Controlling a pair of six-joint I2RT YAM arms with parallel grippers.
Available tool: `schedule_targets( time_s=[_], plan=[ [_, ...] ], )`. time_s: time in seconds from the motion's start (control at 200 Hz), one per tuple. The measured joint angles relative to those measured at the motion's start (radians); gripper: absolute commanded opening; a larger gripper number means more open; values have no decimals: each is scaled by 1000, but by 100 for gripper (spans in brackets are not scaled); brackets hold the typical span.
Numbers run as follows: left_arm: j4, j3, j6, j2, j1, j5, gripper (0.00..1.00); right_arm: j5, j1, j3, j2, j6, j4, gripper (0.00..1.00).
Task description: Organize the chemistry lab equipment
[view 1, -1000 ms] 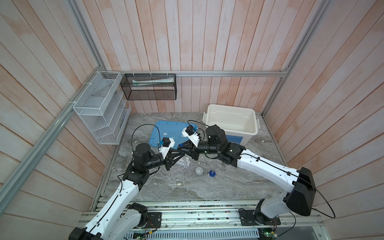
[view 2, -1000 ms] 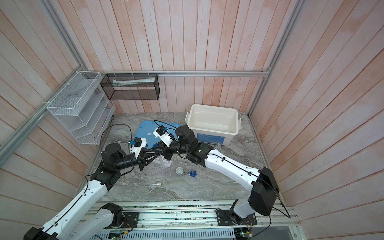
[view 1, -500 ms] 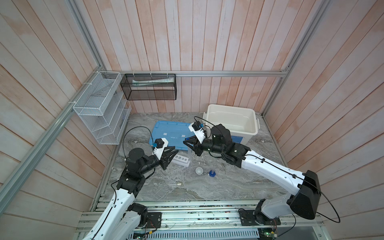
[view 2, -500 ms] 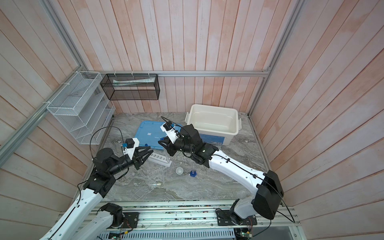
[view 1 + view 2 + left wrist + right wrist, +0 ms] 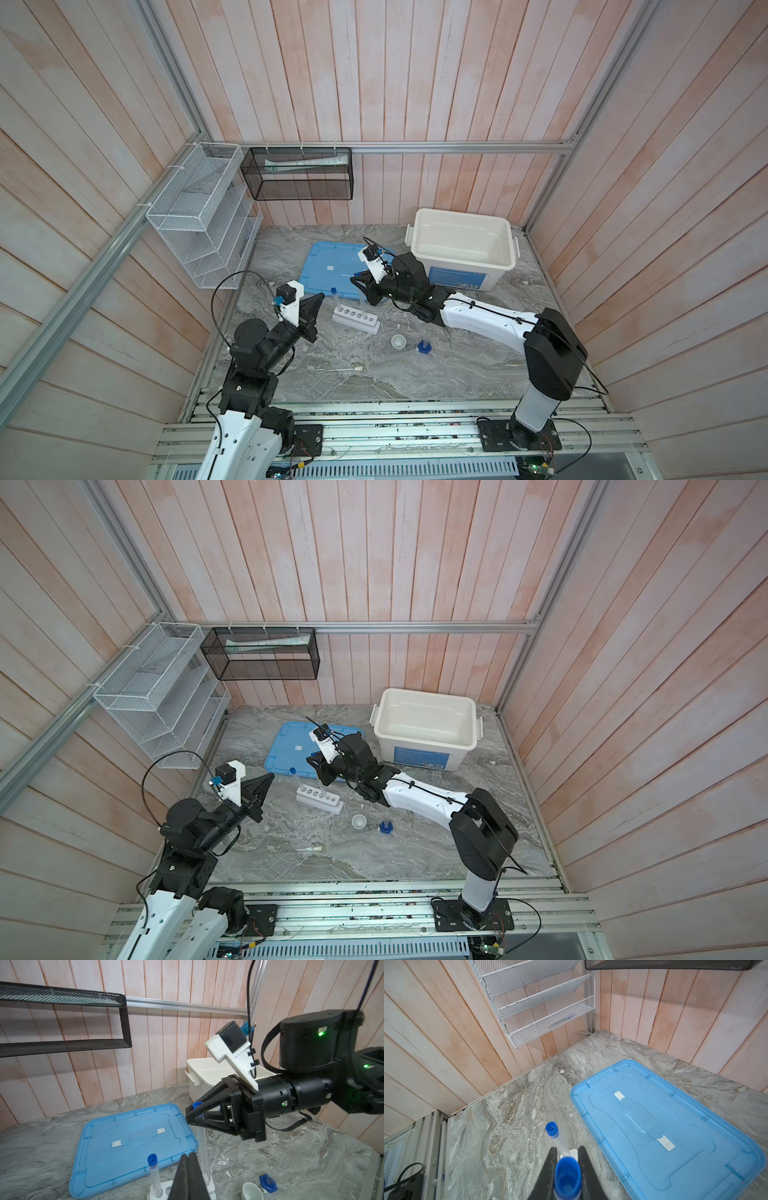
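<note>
Marble top (image 5: 457, 374), tube (image 5: 567, 1177) in right claw (image 5: 567, 1149)

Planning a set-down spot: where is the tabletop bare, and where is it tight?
Bare: the tabletop between blue lid and white wire basket, and the front strip right of the white-capped tube. Crowded: around the six-hole rack, with the white dish, blue hexagonal piece, left gripper and right gripper close by.

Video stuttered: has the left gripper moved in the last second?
Yes. The left gripper has backed leftward away from the rack, now clear of it.
</note>
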Motion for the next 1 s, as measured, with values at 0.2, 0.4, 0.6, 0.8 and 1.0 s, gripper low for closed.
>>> schedule_targets(
  time_s=[0.2,0.4,0.6,0.8,1.0],
  plan=[
    [-24,0,-2,3,0,-73,78,11,5,64,106,7,70,6],
    [-26,-16,-3,-3,0,-113,79,18,18,102,160,17,131,6],
    [-7,-38,-26,-36,0,-180,79,23,29,111,198,42,185,6],
    [10,-55,-41,-66,0,-237,79,30,36,93,203,50,249,7],
    [17,-56,-42,-68,0,-245,79,42,41,60,203,47,303,7]
  ],
)
